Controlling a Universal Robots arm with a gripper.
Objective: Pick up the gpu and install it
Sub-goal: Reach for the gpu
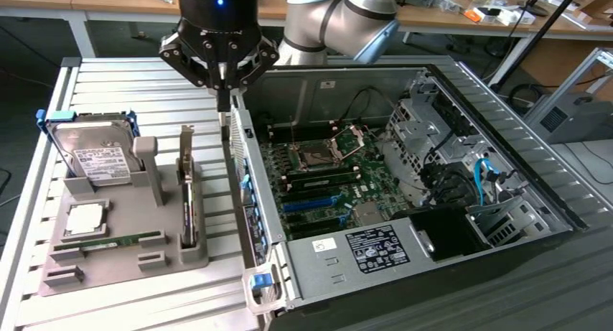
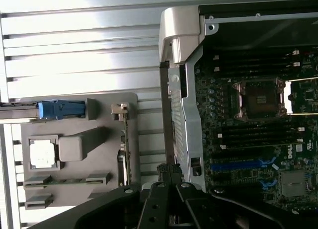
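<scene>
In the exterior view the gripper (image 1: 223,100) hangs over the side wall of the computer case (image 1: 241,191), its fingers pressed together and holding nothing. The gpu (image 1: 188,194) stands on edge in the gray tray (image 1: 105,270) beside the case. In the wrist view the gpu (image 2: 123,154) sits in the tray (image 2: 99,102), near the closed gripper (image 2: 168,169).

the motherboard (image 2: 248,189) carries small white lettering beside its blue slot (image 2: 238,165) that reads as "dell", turned on its side. the hard drive's white label (image 1: 100,162) and the computer case's black sticker (image 1: 375,248) bear print too small to read.
</scene>
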